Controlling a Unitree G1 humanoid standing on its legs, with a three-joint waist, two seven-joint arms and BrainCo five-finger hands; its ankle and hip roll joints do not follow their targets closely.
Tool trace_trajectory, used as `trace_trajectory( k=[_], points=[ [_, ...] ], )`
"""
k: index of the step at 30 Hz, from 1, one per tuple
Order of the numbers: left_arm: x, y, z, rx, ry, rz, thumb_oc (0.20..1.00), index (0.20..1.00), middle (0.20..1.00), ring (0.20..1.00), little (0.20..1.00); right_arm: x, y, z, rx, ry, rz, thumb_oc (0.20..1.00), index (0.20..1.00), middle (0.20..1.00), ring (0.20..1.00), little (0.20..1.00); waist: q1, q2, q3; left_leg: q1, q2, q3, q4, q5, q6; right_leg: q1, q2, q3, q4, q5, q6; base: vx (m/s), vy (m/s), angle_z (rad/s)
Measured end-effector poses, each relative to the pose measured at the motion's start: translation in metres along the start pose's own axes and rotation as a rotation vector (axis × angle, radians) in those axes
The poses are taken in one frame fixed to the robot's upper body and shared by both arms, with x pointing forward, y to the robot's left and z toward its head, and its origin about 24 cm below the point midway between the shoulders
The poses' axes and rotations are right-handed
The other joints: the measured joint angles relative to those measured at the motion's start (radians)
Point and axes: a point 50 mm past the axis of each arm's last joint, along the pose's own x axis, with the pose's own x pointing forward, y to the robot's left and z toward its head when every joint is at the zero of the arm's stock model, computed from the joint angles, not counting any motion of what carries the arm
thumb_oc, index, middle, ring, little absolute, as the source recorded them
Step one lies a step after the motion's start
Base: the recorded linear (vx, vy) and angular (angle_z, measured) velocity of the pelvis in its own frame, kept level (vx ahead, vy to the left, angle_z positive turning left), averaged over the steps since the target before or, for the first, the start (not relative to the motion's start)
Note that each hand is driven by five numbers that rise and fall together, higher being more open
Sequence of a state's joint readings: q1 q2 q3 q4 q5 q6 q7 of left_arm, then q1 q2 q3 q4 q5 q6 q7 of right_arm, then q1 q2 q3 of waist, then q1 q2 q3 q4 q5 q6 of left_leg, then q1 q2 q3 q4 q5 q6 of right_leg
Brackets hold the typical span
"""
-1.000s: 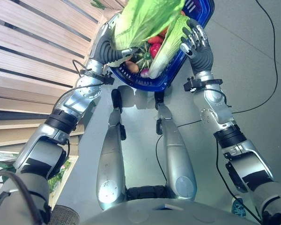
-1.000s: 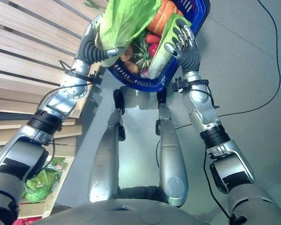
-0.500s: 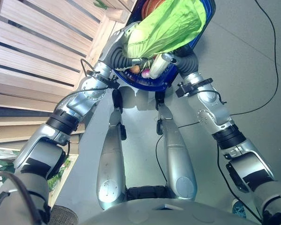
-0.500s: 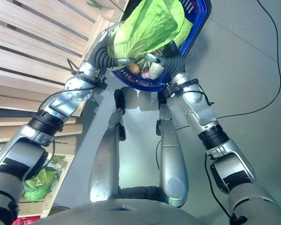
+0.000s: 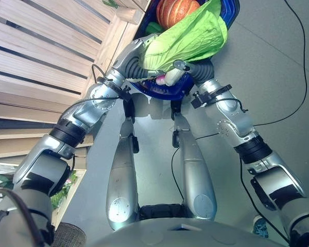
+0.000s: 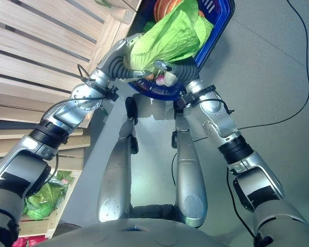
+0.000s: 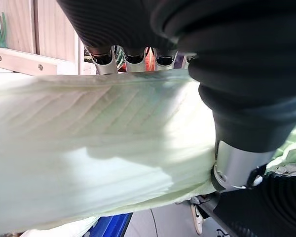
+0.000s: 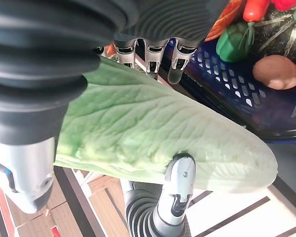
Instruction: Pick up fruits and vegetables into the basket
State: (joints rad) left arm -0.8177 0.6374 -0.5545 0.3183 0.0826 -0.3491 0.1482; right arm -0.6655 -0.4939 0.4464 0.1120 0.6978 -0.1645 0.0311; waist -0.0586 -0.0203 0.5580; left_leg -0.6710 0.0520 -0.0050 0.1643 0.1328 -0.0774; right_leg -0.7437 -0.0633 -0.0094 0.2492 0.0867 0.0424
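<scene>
While I look down from the head, both hands meet at twelve o'clock over the blue basket (image 5: 224, 31). Only my left hand (image 5: 143, 66) has fingers curled round the big green cabbage (image 5: 188, 38), which lies across the basket's top, in front of a pumpkin (image 5: 176, 11).

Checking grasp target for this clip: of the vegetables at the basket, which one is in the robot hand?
The big leafy green cabbage: the left robot hand clasps it over the blue basket, unlike the orange pumpkin inside.
</scene>
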Motion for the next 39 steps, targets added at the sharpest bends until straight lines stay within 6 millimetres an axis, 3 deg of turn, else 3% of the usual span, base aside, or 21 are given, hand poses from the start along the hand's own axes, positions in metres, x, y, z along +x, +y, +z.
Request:
trace_trajectory(
  k=[13,14,15,16,34,35,36,39],
  points=[
    [0.0043,-0.0021,0.0009,-0.022,0.047,-0.06,0.2,0.2,0.2,0.2,0.2,0.0,-0.0007,-0.001,0.065,0.011,-0.007,1.0,1.0,1.0,1.0,1.0,0.002,0.0,0.0,0.0,0.0,0.0,-0.001,0.0,0.0,0.0,0.0,0.0,-0.002,0.0,0.0,0.0,0.0,0.0],
    [0.0046,-0.0021,0.0011,-0.023,0.047,-0.065,0.2,0.2,0.2,0.2,0.2,0.0001,-0.0007,-0.0011,0.068,0.011,-0.008,0.903,0.903,0.903,0.903,0.903,0.002,0.0,0.0,0.0,0.0,0.0,-0.001,0.0,0.0,0.0,0.0,0.0,-0.002,0.0,0.0,0.0,0.0,0.0],
    [0.005,-0.0019,0.0012,-0.022,0.047,-0.068,0.2,0.2,0.2,0.2,0.2,0.0,-0.0008,-0.0011,0.074,0.011,-0.008,0.62,0.62,0.62,0.62,0.62,0.002,0.0,0.0,0.0,0.0,0.0,-0.001,0.0,0.0,0.0,0.0,0.0,-0.002,0.0,0.0,0.0,0.0,0.0],
    [0.0052,-0.0018,0.0013,-0.022,0.047,-0.07,0.2,0.2,0.2,0.2,0.2,0.0,-0.0009,-0.0011,0.075,0.011,-0.008,0.2,0.2,0.2,0.2,0.2,0.003,0.0,0.0,0.0,0.0,0.0,-0.001,0.0,0.0,0.0,0.0,0.0,-0.002,0.0,0.0,0.0,0.0,0.0],
    [0.0061,-0.0069,0.0061,-0.029,0.038,-0.11,0.2,0.2,0.2,0.2,0.2,-0.0031,-0.0086,0.0007,0.061,0.021,-0.021,0.2,0.2,0.2,0.2,0.2,0.011,0.0,0.0,0.0,0.0,0.0,-0.003,0.0,0.0,0.0,0.0,-0.001,-0.003,0.0,0.0,0.0,0.0,0.0],
    [0.0061,-0.0069,0.0061,-0.029,0.039,-0.11,0.46,0.46,0.46,0.46,0.46,-0.0032,-0.0087,0.0007,0.061,0.021,-0.021,0.2,0.2,0.2,0.2,0.2,0.011,0.0,0.0,0.0,0.0,0.0,-0.003,0.0,0.0,0.0,0.0,-0.001,-0.003,0.0,0.0,0.0,0.0,0.0],
    [0.0061,-0.0071,0.0061,-0.029,0.039,-0.108,1.0,1.0,1.0,1.0,1.0,-0.0032,-0.0089,0.0007,0.061,0.021,-0.021,0.2,0.2,0.2,0.2,0.2,0.011,0.0,0.0,0.0,0.0,0.0,-0.003,0.0,0.0,0.0,0.0,-0.001,-0.003,0.0,0.0,0.0,0.0,0.0],
    [0.0054,-0.0068,0.0038,-0.026,0.061,-0.067,1.0,1.0,1.0,1.0,1.0,-0.003,-0.0071,0.0003,0.06,0.02,-0.011,0.2,0.2,0.2,0.2,0.2,0.011,0.0,0.0,0.0,0.0,-0.001,-0.003,0.0,0.0,0.0,0.0,-0.001,-0.003,0.0,0.0,0.0,0.0,0.0]
  ],
)
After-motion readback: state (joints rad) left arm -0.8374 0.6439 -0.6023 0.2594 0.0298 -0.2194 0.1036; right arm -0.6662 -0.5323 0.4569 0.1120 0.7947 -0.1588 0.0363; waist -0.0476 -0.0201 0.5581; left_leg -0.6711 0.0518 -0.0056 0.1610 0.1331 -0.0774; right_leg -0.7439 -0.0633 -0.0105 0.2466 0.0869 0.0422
